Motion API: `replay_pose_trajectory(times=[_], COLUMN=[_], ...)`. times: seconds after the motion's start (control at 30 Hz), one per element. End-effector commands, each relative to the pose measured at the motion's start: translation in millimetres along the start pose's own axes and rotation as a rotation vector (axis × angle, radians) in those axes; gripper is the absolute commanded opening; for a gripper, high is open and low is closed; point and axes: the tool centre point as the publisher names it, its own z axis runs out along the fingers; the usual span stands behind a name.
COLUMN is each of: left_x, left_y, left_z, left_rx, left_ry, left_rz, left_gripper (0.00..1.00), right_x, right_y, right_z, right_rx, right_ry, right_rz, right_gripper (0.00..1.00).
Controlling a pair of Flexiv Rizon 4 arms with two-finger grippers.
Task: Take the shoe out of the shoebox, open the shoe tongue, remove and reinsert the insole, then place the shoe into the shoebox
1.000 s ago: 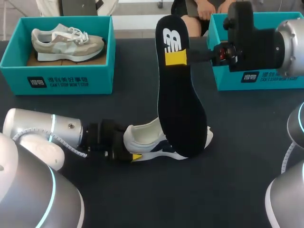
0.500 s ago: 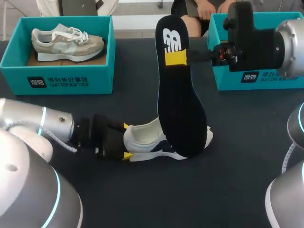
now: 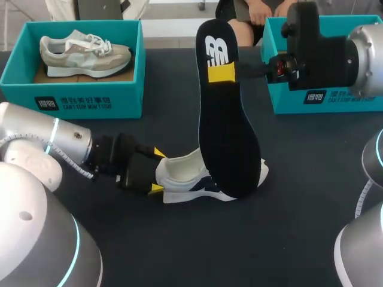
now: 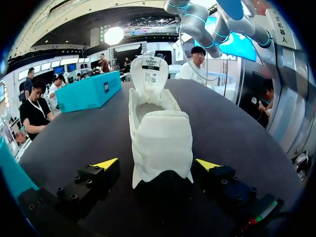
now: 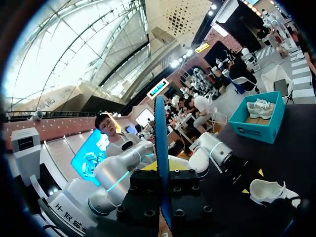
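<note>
Head view: the white shoe [image 3: 200,178] is set on the tabletop [image 3: 179,245], its heel flanked by the spread left hand [image 3: 157,171]. The black insole [image 3: 227,131] is pinched upright above it by the right hand [image 3: 222,73].

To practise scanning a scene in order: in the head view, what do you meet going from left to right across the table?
Teal shoebox with the beige shoe → left gripper → heel of the white shoe → insole held upright → second teal shoebox.
</note>
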Motion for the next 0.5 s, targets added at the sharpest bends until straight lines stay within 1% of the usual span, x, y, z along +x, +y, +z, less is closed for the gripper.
replay_pose_trajectory(times=[0.03, 0.1, 0.13, 0.17, 0.2, 0.27, 0.3, 0.33, 0.37, 0.4, 0.5], left_x=[8.6, 7.2, 7.2, 8.3, 7.9, 7.2, 6.4, 6.6, 5.1, 5.2, 5.2], left_y=[-26, -32, -36, -39, -42, -49, -51, -54, -55, -57, -57], left_z=[-16, -22, -25, -28, -30, -32, -31, -31, -30, -29, -29], left_rx=[-0.154, -0.186, -0.205, -0.214, -0.226, -0.301, -0.337, -0.373, -0.405, -0.411, -0.411], left_ry=[-0.007, 0.014, -0.011, 0.019, 0.02, 0.023, -0.022, -0.003, -0.02, -0.085, -0.085], left_rz=[-0.023, -0.052, -0.033, -0.026, -0.04, -0.057, -0.057, -0.067, -0.09, -0.062, -0.062], left_gripper=[1.0, 1.0, 1.0, 1.0, 1.0, 1.0, 1.0, 1.0, 1.0, 1.0, 1.0], right_x=[-0.6, -0.6, -0.6, -0.6, -0.6, -0.6, -0.6, -0.6, -0.6, -0.6, -0.6], right_y=[1.1, 1.1, 1.1, 1.1, 1.1, 1.1, 1.1, 1.1, 1.1, 1.1, 1.1], right_z=[3, 3, 3, 3, 3, 3, 3, 3, 3, 3, 3], right_rx=[0.0, 0.0, 0.0, 0.0, 0.0, 0.0, 0.0, 0.0, 0.0, 0.0, 0.0], right_ry=[0.0, 0.0, 0.0, 0.0, 0.0, 0.0, 0.0, 0.0, 0.0, 0.0, 0.0], right_rz=[0.001, 0.001, 0.001, 0.001, 0.001, 0.001, 0.001, 0.001, 0.001, 0.001, 0.001], right_gripper=[0.0, 0.0, 0.0, 0.0, 0.0, 0.0, 0.0, 0.0, 0.0, 0.0, 0.0])
